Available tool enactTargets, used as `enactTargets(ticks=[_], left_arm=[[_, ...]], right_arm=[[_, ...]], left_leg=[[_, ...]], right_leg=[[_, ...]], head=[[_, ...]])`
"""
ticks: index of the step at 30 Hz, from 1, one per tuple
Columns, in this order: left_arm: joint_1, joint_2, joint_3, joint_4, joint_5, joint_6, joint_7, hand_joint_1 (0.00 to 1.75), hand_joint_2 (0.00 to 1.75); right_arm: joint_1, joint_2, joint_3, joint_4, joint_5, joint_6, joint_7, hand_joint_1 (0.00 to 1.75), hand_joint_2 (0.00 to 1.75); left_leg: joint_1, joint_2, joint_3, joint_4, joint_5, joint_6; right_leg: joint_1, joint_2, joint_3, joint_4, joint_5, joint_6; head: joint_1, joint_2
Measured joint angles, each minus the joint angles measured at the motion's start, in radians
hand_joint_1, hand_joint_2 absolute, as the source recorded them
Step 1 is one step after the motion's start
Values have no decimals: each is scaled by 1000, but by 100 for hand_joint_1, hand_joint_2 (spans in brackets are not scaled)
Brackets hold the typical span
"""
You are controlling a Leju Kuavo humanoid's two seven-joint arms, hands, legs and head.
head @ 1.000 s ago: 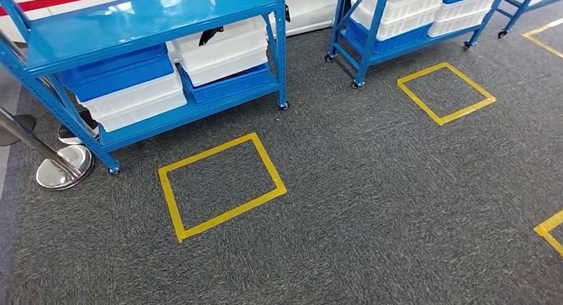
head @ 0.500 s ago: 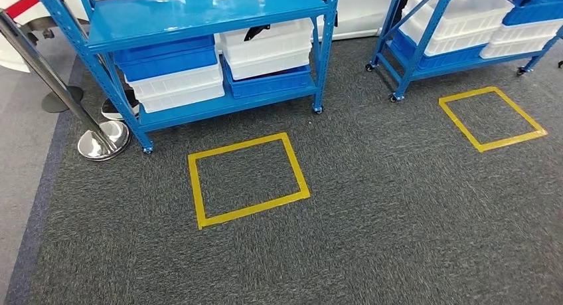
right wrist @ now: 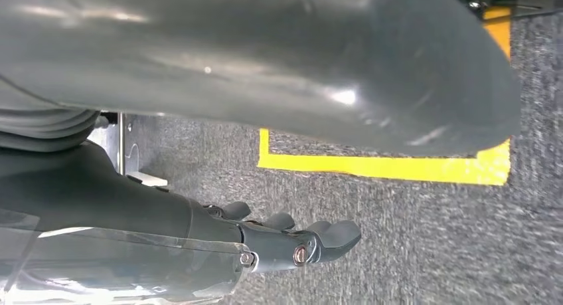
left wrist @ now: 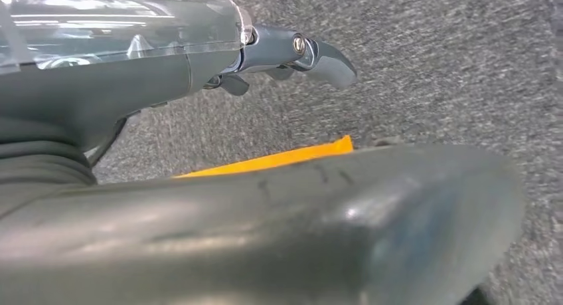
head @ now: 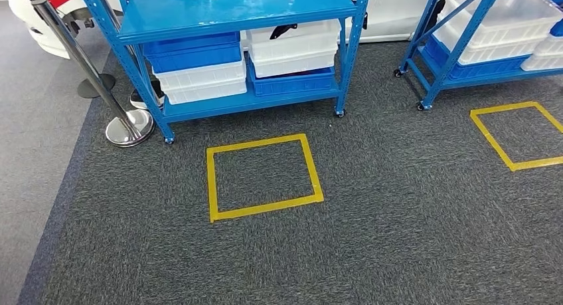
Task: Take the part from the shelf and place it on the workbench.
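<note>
Dark grey carpet (head: 398,238) spreads under us, and our left hand (left wrist: 292,56) and right hand (right wrist: 292,242) hang above it, fingers loosely apart, holding nothing. Ahead lies a yellow taped square (head: 263,177). Beyond it stands the blue shelf (head: 232,12) with white and blue bins (head: 199,72); a dark part (head: 284,30) lies in one white bin.

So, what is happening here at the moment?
Nothing is being handled yet. The robot faces a blue shelf on wheels, with white and blue bins on its lower level and a yellow taped square on the carpet before it. Its left hand and right hand hang over the carpet, holding nothing.
</note>
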Motion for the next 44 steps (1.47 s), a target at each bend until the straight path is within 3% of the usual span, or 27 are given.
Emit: enactTargets(ticks=[4,6,9,11,13,15,16,17,18,20,22,23,25,26,27,28,29,31,32,33,34,35,37,38,40,42,44], left_arm=[[1,0,0,0,1,0,-1,0,0],[3,0,1,0,1,0,-1,0,0],[-1,-1,1,0,2,-1,-2,0,0],[-1,-1,1,0,2,-2,-2,0,0],[3,-2,2,0,2,-2,0,0,0],[6,-3,2,0,3,-2,1,0,0],[6,-4,2,0,3,-2,1,0,0],[5,-4,2,0,4,-2,1,0,0],[3,-4,2,0,4,-2,1,0,0],[-1,-4,2,0,3,-3,2,0,0],[-3,-3,2,0,3,-4,3,0,0],[-3,-3,2,0,2,-5,4,0,0],[0,-3,2,0,1,-7,6,0,0],[2,-3,2,0,0,-9,7,0,0],[4,-3,2,0,-1,-12,8,0,0],[6,-3,2,0,-2,-14,8,0,0],[9,-2,2,0,-3,-16,9,0,0],[16,1,2,0,-4,-18,11,0,0],[18,3,2,0,-6,-18,12,0,0],[17,4,2,0,-8,-19,12,0,0],[15,4,1,0,-10,-20,13,0,0],[11,4,1,0,-12,-21,13,0,0],[6,4,0,0,-15,-23,14,0,0],[4,4,0,0,-17,-24,14,0,0],[1,5,0,0,-19,-28,15,0,0],[2,5,0,0,-20,-32,15,0,0],[5,4,-1,0,-20,-34,15,0,0]], right_arm=[[-2,1,-1,0,-2,-1,-4,0,0],[-2,0,-1,0,-2,-1,-8,0,0],[-3,-1,-1,0,-3,0,-11,0,0],[1,-2,-1,0,-3,1,-11,0,0],[7,-3,-1,0,-3,3,-11,0,0],[12,-5,-1,0,-3,4,-11,0,0],[12,-5,-1,1,-3,5,-11,0,0],[11,-5,-1,1,-3,6,-11,0,0],[10,-5,-1,1,-3,7,-11,0,0],[7,-5,-1,0,-3,8,-11,0,0],[8,-5,-2,1,-4,8,-11,0,0],[9,-5,-2,1,-4,9,-11,0,0],[9,-6,-2,1,-6,12,-11,0,0],[9,-6,-2,1,-7,14,-11,0,0],[9,-6,-2,1,-8,15,-11,0,0],[10,-5,-2,1,-9,16,-11,0,0],[12,-5,-2,1,-10,16,-11,0,0],[13,-2,-3,3,-13,17,-11,0,0],[12,-1,-3,4,-15,16,-10,0,0],[9,-1,-3,4,-16,16,-9,0,0],[6,-1,-3,3,-17,15,-8,0,44],[3,-1,-4,3,-18,13,-6,0,44],[-3,-1,-7,3,-25,9,-2,0,44],[-5,-1,-11,3,-34,10,1,0,0],[-5,0,-28,3,-58,14,6,0,0],[-2,-1,-45,3,-73,13,9,0,0],[3,-1,-54,3,-77,12,10,0,0]], left_leg=[[-6,3,37,-69,-2,28],[-1,-3,63,-86,0,37],[-1,-10,85,-92,-8,43],[0,-18,103,-92,-23,41],[2,-26,130,-92,-45,35],[3,-31,154,-89,-70,25],[2,-31,161,-90,-82,18],[1,-32,170,-88,-89,11],[0,-32,175,-82,-89,4],[1,-29,161,-34,-71,-6],[3,-22,94,80,-61,-15],[5,-18,50,144,-78,-21],[8,-16,-32,226,-152,-27],[9,-16,-59,231,-188,-27],[9,-16,-75,212,-204,-23],[8,-15,-83,171,-189,-17],[6,-13,-87,115,-132,-7],[-3,-7,-89,19,12,8],[-8,-5,-84,-8,57,13],[-11,-6,-75,-20,67,15],[-10,-9,-57,-27,58,19],[-9,-12,-36,-38,51,26],[-6,-15,7,-57,35,37],[-5,-13,26,-63,23,41],[-5,-11,64,-68,-8,44],[-5,-9,109,-68,-45,43],[-5,-4,145,-68,-75,40]], right_leg=[[-3,-7,12,8,7,26],[-4,9,1,47,-6,36],[-7,34,-102,201,-65,43],[-10,37,-161,249,-74,46],[-13,37,-163,182,-28,49],[-13,37,-144,72,64,46],[-11,37,-137,39,95,40],[-9,38,-134,23,110,31],[-7,39,-130,22,102,22],[-10,39,-109,15,90,6],[-12,37,-82,10,72,-6],[-12,36,-68,8,60,-9],[-11,37,-38,6,35,-12],[-10,39,-20,6,21,-11],[-10,40,-1,6,6,-10],[-9,41,19,6,-10,-8],[-9,40,36,5,-26,-7],[-7,42,64,3,-56,0],[-7,43,79,1,-65,7],[-6,45,93,2,-66,15],[-7,45,99,10,-59,24],[-8,45,94,40,-41,31],[-9,44,34,151,-13,37],[-10,44,-11,212,-21,37],[-10,44,-98,283,-98,37],[-7,44,-157,274,-182,37],[-4,41,-183,227,-193,34]], head=[[0,0],[0,0],[0,0],[0,0],[0,0],[0,0],[0,0],[0,0],[0,0],[0,0],[0,0],[0,0],[-1,0],[-1,0],[-1,0],[-1,0],[0,0],[-1,0],[-1,0],[-1,0],[-1,0],[0,0],[1,0],[1,0],[1,0],[1,0],[1,0]])
